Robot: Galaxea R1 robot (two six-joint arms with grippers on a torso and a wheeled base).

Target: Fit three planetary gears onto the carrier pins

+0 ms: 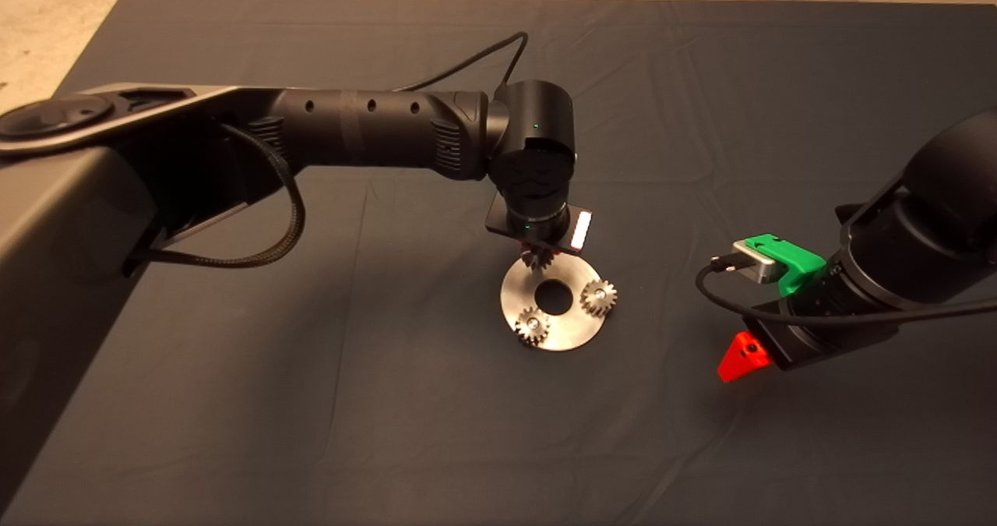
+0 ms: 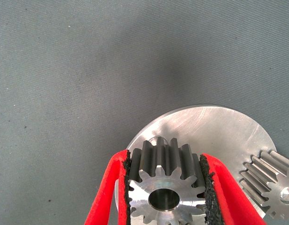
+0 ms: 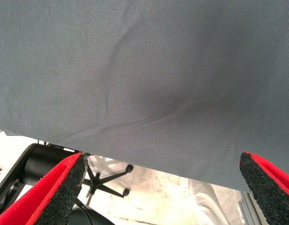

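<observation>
The round silver disc (image 1: 554,325) with a large centre hole lies mid-mat. Two planetary gears sit on its carrier pins, one at the front left (image 1: 533,326) and one at the right (image 1: 598,298). My left gripper (image 1: 537,259) hangs over the disc's far edge, shut on the third gear (image 2: 166,190), which it holds just above the disc (image 2: 214,129). A pin tip (image 2: 158,140) shows behind the held gear. One seated gear (image 2: 275,185) shows beside it. My right gripper (image 1: 740,358) waits at the right, open and empty, fingers (image 3: 60,187) wide apart.
The dark mat (image 1: 389,401) covers the table; bare floor shows beyond its far edge. In the right wrist view a chair base (image 3: 104,180) and a person's leg (image 3: 205,197) show past the mat's edge. The left arm (image 1: 350,128) reaches across the mat's left half.
</observation>
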